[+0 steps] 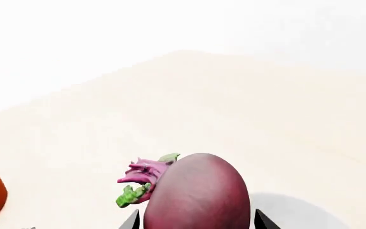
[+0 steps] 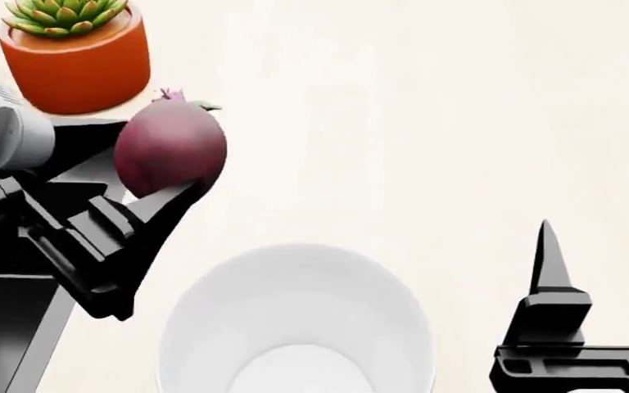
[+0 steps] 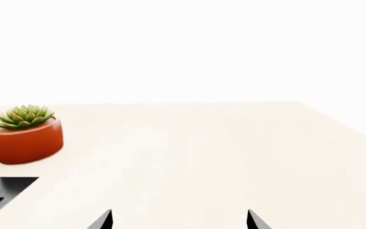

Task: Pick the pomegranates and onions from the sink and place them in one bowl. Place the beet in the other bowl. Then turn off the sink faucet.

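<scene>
Beet (image 2: 169, 149), dark maroon with pink-green tuft, pinched in left fingers (image 2: 173, 195) above the pale desk (image 2: 424, 123) beside the white bowl (image 2: 292, 327); right fingers (image 3: 179, 220) spread, holding nothing; potted succulent (image 2: 74, 53) nearby.

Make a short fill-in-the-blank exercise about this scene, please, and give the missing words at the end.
1. The left gripper holds the ____.
2. The bowl near the bottom of the head view is ____ in colour.
3. The succulent grows in an ____ pot.
4. The right gripper holds ____.

Missing words: beet; white; orange; nothing
</scene>
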Robot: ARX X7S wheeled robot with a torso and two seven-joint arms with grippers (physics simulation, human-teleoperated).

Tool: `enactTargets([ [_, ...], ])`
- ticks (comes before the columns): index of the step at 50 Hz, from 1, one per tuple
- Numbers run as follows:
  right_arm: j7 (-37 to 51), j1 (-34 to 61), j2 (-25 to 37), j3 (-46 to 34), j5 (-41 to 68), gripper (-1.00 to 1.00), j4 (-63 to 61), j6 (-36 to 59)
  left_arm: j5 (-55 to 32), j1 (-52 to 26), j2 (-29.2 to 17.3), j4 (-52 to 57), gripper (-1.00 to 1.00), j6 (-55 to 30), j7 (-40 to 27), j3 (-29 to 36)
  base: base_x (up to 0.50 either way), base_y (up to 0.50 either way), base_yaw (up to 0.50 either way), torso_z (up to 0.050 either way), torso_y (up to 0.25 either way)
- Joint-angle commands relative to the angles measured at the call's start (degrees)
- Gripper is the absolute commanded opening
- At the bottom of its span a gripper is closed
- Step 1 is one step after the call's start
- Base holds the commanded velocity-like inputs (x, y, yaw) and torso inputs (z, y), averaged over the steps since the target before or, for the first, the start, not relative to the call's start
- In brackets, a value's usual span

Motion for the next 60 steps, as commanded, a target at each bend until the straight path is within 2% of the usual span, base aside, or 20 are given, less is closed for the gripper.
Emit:
enactTargets([
  [1,0.6,0.9,0.5,1.6,1.4,1.0,-1.1,2.1,-20.8,-19.3,10.6,-8.1,-1.0,-20.4,6.5,2.7,0.0,0.0,0.0,0.0,0.0],
  [3,0.9,0.5,0.4,1.3,1.0,1.0,-1.3,1.8,-18.4,-19.9,12.7,-8.4,-1.0,-22.6,7.3,3.9,0.0,0.0,0.0,0.0,0.0],
  [6,1.1,0.0,0.4,0.9,0.9,1.0,-1.8,1.5,-19.4,-21.5,16.6,-10.8,-1.0,-25.5,8.7,5.5,0.0,0.0,0.0,0.0,0.0],
  [7,1.1,-0.2,0.6,0.8,0.9,1.0,-1.9,1.4,-19.3,-21.6,18.5,-10.6,-1.0,-26.4,10.2,5.7,0.0,0.0,0.0,0.0,0.0],
  [8,1.0,-0.3,0.7,0.7,1.1,1.0,-2.0,1.6,-18.3,-21.9,19.6,-9.6,-1.0,-28.3,14.7,4.8,0.0,0.0,0.0,0.0,0.01],
  [9,1.0,-0.3,0.8,0.7,1.1,1.0,-2.0,1.5,-18.4,-22.7,20.5,-10.7,-1.0,-30.2,14.4,6.4,0.0,0.0,0.0,0.0,0.0],
  [10,1.3,-0.4,1.1,0.7,1.1,1.0,-2.4,1.3,-14.2,-22.6,21.7,-10.8,-1.0,-31.3,17.3,6.2,0.0,0.0,0.0,0.0,0.0],
  [11,1.3,-0.8,1.1,0.3,0.7,1.0,-2.4,0.7,-16.5,-23.5,24.3,-14.4,-1.0,-31.9,16.0,7.9,0.0,0.0,0.0,0.0,0.0],
  [12,1.3,-1.4,1.2,-0.3,0.1,1.0,-2.3,0.0,-13.9,-23.8,25.0,-15.5,-1.0,-32.2,17.9,7.5,0.0,0.0,0.0,0.0,0.0],
  [14,1.7,-1.9,1.3,-0.7,-0.3,1.0,-2.4,-0.8,-14.2,-23.7,27.6,-18.4,-1.0,-32.1,15.4,9.4,0.0,0.0,0.0,0.0,0.0],
  [21,1.5,-3.5,1.2,-2.1,-1.9,1.0,-2.2,-2.8,-13.6,-20.3,30.3,-20.7,-1.0,-30.5,13.9,11.5,0.0,0.0,0.0,0.0,0.0],
  [22,1.4,-3.7,1.2,-2.3,-2.0,1.0,-2.1,-3.1,-8.8,-19.8,30.5,-19.7,-1.0,-30.0,15.6,11.5,0.0,0.0,0.0,0.0,0.0],
  [23,1.4,-3.8,1.2,-2.5,-2.1,1.0,-2.0,-3.3,-11.0,-19.8,31.0,-22.4,-1.0,-30.2,14.7,12.2,0.0,0.0,0.0,0.0,0.0],
  [24,1.5,-4.0,1.3,-2.6,-2.3,1.0,-2.1,-3.5,-7.8,-19.7,31.3,-23.0,-1.0,-29.9,15.8,12.4,0.0,0.0,0.0,0.0,0.0],
  [27,1.9,-5.1,1.3,-3.7,-3.5,1.0,-1.9,-5.1,-5.5,-19.3,31.5,-25.3,-1.0,-29.4,19.6,12.2,0.0,0.0,0.0,0.0,0.0],
  [29,1.7,-5.2,1.3,-3.7,-3.4,1.0,-1.7,-5.3,-6.3,-18.6,32.1,-26.1,-1.0,-29.7,17.7,13.3,0.0,0.0,0.0,0.0,0.0],
  [32,1.7,-4.6,1.3,-3.0,-2.8,1.0,-1.6,-4.5,-3.1,-17.3,32.6,-24.9,-1.0,-29.8,18.0,14.9,0.0,0.0,0.0,0.0,0.0],
  [35,2.1,-4.9,1.3,-3.2,-3.3,1.0,-1.8,-4.9,-4.8,-16.0,34.0,-24.7,-1.0,-30.3,16.3,16.0,0.0,0.0,0.0,0.0,0.0],
  [54,3.1,-7.5,1.3,-5.6,-6.1,1.0,-1.6,-8.4,6.3,-15.5,41.8,-34.3,-1.0,-30.6,27.8,20.8,0.0,0.0,0.0,0.0,0.001],
  [60,3.1,-8.5,1.3,-6.4,-7.0,1.0,-1.3,-9.8,6.8,-14.7,42.8,-35.5,-1.0,-30.5,27.2,21.6,0.0,0.0,0.0,0.0,0.0],
])
